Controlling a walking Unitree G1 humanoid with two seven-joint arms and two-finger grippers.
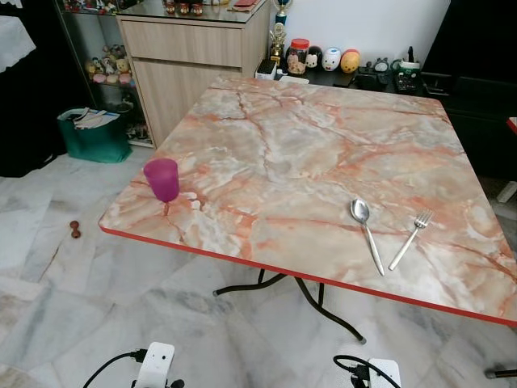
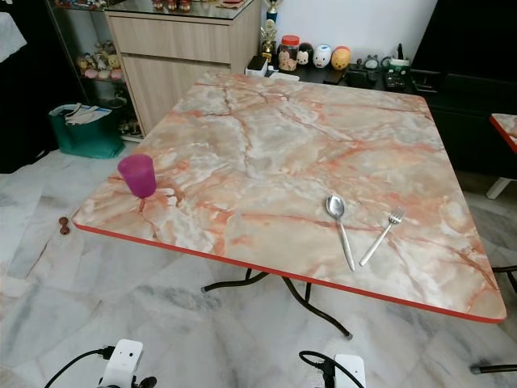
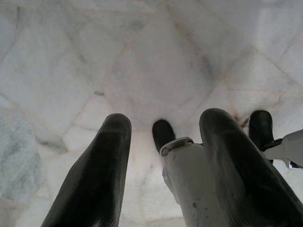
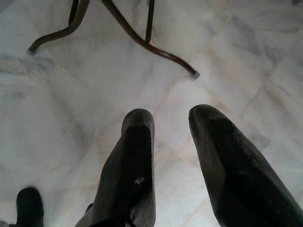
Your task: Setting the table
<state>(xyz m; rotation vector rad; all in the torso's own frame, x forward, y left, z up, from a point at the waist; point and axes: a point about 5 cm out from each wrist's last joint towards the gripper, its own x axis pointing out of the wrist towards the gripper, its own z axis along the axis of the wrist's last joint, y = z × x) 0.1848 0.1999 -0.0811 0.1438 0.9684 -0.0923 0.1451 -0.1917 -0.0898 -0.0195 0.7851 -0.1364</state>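
On table's near-left corner, purple cup.

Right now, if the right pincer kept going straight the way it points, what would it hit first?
Most likely the marble floor. The right pincer hangs open and empty, aimed down at bare tiles. The table's dark curved leg lies farther along and a little aside, though depth there is hard to judge.

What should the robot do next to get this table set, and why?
Probably step up to the table and raise the right gripper toward the spoon and fork. Both arms hang low over the floor, jaws open and empty, with the cutlery on the robot's right and the purple cup far left.
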